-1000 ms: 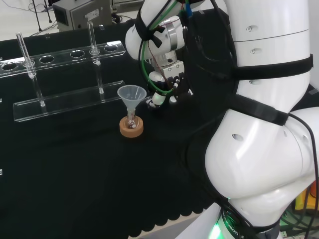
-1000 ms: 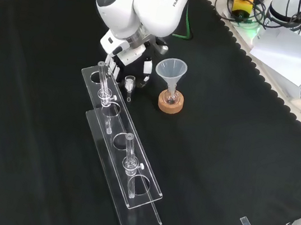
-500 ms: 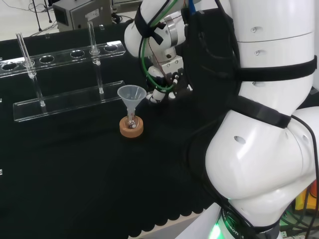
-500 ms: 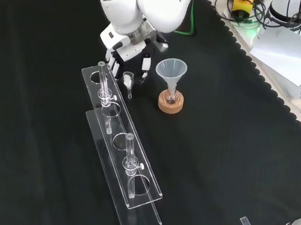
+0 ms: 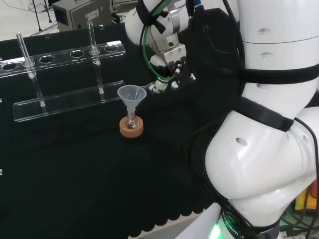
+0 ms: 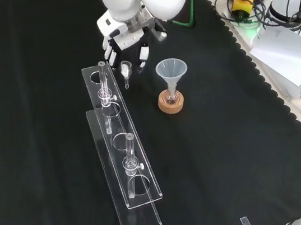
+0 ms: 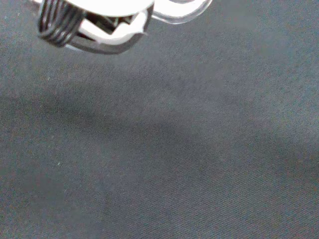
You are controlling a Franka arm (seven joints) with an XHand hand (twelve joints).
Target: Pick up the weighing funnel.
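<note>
In the front view the hand (image 6: 127, 46) hangs above the cloth, to the left of the big funnel, with its fingers curled down around the weighing funnel (image 6: 125, 70). That small clear scoop-like piece has its short stem pointing down and is off the cloth. In the head view the hand (image 5: 169, 69) is just right of and above the big funnel, and the clear weighing funnel (image 5: 148, 88) juts from its fingers. The wrist view has a blurred white and black part of the hand (image 7: 99, 22) with a clear rim (image 7: 182, 12) beside it over bare black cloth.
The big funnel (image 6: 171, 73) stands in a small flask on a cork ring (image 6: 170, 103). A clear two-tier tube rack (image 6: 121, 153) with two glass tubes runs from beside the hand toward the front edge. The arm's white links (image 5: 264, 124) stand at the head view's right.
The hand has risen from the cloth with the weighing funnel in its fingers, moving up in both views. The big funnel and the rack have not moved.
</note>
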